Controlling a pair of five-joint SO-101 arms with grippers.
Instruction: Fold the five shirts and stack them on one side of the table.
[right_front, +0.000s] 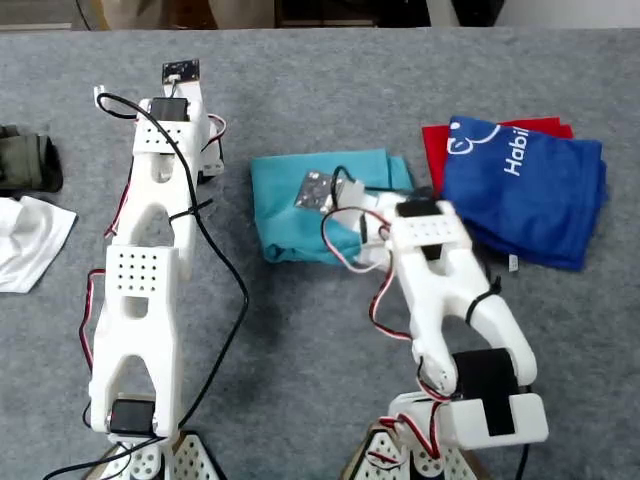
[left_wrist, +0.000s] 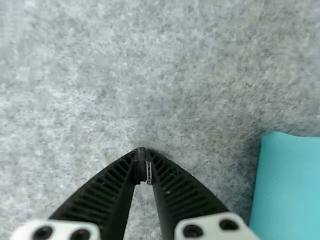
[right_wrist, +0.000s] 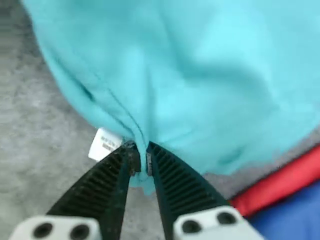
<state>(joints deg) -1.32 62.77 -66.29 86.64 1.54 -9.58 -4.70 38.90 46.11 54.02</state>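
So here's where I was: the teal shirt (right_front: 300, 215) lay roughly mid-table as a folded rectangle, its long axis running side to side across the table (right_front: 300, 380). I couldn't tell which end was the collar. A white label (right_wrist: 104, 145) poked out at the edge nearest my right claw.

The right gripper (right_wrist: 141, 152) was down on that edge with its jaws squeezed nearly together, and it looked to me like they had a pinch of teal fabric. The left gripper (left_wrist: 142, 162) was fully closed on nothing, parked over bare grey felt with the teal shirt just off to one side.

My read was that this was still a folding step for the teal one. The blue shirt (right_front: 525, 200) already sat on the red shirt (right_front: 435, 150) over on the right. The next move would need the pinched edge brought in to the left over the teal shirt, then let go.

A white shirt (right_front: 30, 240) and an olive one (right_front: 25, 160) at the left edge looked not yet done.
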